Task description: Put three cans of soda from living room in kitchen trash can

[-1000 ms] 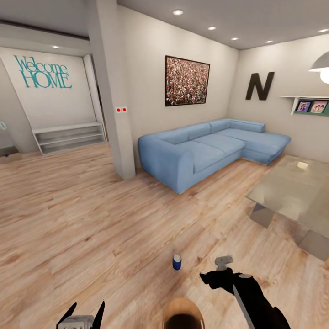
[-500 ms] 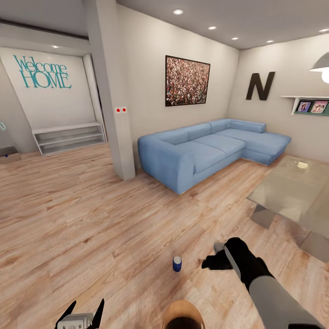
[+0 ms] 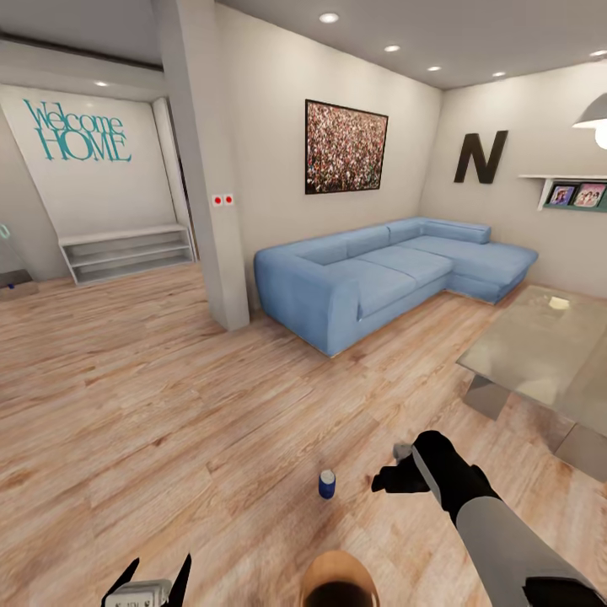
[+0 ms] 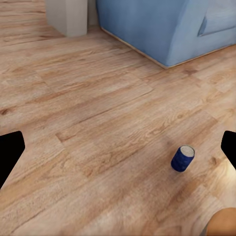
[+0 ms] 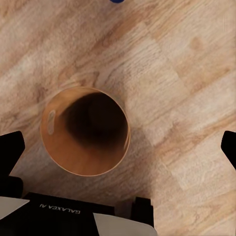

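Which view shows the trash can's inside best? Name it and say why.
The right wrist view: it looks straight down into the tash can, showing its copper-brown wall and dark bottom. The head view catches its rim; the left wrist view a sliver.

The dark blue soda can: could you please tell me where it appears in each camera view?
Head view: the dark blue can stands on the wood floor, ahead of the trash can.
Left wrist view: upright on the floor.
Right wrist view: a blue sliver at the picture's edge.
Shared landmark: the trash can.

Blue can [image 3: 327, 484] upright on wood floor [image 3: 169, 405]; right gripper [image 3: 389, 482] well above the floor.
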You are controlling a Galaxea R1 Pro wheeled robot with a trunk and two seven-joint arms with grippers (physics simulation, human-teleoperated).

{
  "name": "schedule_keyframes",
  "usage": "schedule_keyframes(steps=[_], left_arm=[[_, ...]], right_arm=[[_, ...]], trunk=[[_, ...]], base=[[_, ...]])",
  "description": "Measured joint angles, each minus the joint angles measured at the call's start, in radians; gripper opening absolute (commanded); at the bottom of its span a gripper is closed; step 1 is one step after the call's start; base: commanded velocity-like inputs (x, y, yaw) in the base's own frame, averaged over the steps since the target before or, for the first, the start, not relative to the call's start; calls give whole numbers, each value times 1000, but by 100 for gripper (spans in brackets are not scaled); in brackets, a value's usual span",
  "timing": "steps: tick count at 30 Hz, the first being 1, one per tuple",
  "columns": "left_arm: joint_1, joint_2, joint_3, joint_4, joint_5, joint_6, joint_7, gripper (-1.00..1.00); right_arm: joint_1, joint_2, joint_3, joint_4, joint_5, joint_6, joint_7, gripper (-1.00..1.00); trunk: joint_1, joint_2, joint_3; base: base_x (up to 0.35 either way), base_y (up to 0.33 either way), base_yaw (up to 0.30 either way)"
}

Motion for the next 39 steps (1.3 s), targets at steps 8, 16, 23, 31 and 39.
schedule_keyframes(steps=[8, 16, 23, 31, 39], left_arm=[[-2, 0, -1, 16, -5, 42, 3, 100], [-2, 1, -2, 18, -8, 97, 2, 100], [-2, 3, -2, 19, -8, 102, -1, 100], [-16, 4, -2, 32, -11, 104, -4, 100], [-41, 4, -2, 67, -11, 105, -4, 100]], right_arm=[[0, 5, 1, 3, 0, 0, -4, 100], [2, 6, 1, 12, -4, 0, -5, 100], [4, -1, -2, 19, -4, 0, -6, 100], [7, -3, -2, 21, -3, 0, -6, 100], [8, -3, -2, 21, -3, 0, -6, 100]], trunk=[[31, -56, -25], [61, -112, -50], [88, -161, -72], [119, -217, -97], [150, -273, -122]], base=[[0, 0, 0], [0, 0, 0], [0, 0, 0], [0, 0, 0], [0, 0, 0]])
